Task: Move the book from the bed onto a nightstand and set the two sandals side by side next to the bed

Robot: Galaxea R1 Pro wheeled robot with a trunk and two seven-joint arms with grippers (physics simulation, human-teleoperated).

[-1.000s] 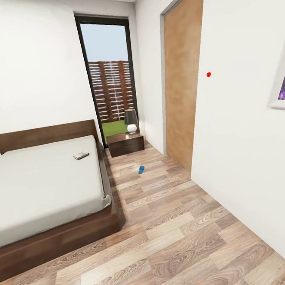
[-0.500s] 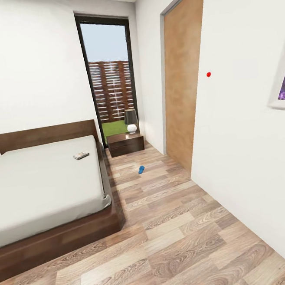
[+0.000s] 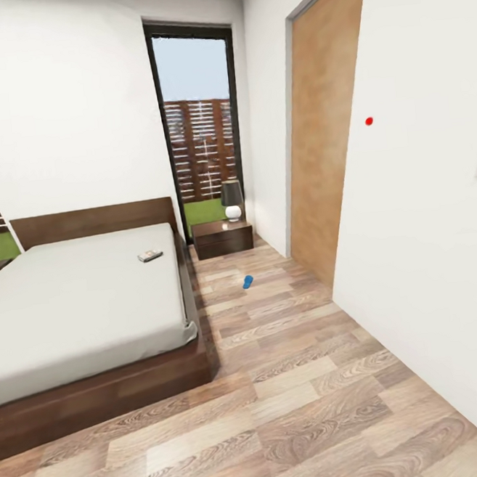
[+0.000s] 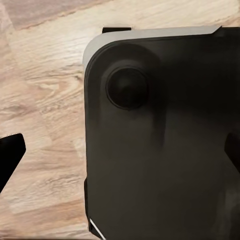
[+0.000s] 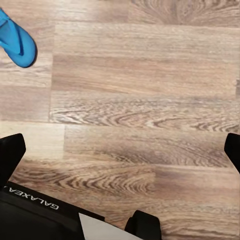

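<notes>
The book (image 3: 150,256) lies flat on the pale mattress of the bed (image 3: 77,305), near its far right edge. Past the bed's corner, below the window, stands the dark nightstand (image 3: 224,238). One blue sandal (image 3: 248,281) lies on the wood floor between the bed and the brown door. The right wrist view holds a blue sandal (image 5: 17,42) on the floor, well off from my open right gripper (image 5: 120,152), which holds nothing. My left gripper (image 4: 120,150) is open too, hanging over the robot's dark base (image 4: 160,140).
A lamp (image 3: 231,199) with a dark shade stands on the nightstand. A tall window (image 3: 203,140) fills the far wall, and a brown sliding door (image 3: 323,135) and white wall run along the right. Wood floor (image 3: 303,378) stretches between bed and wall.
The whole head view has shifted, so bed, nightstand and sandal sit further right in the picture; that is the camera moving. The things themselves have not moved.
</notes>
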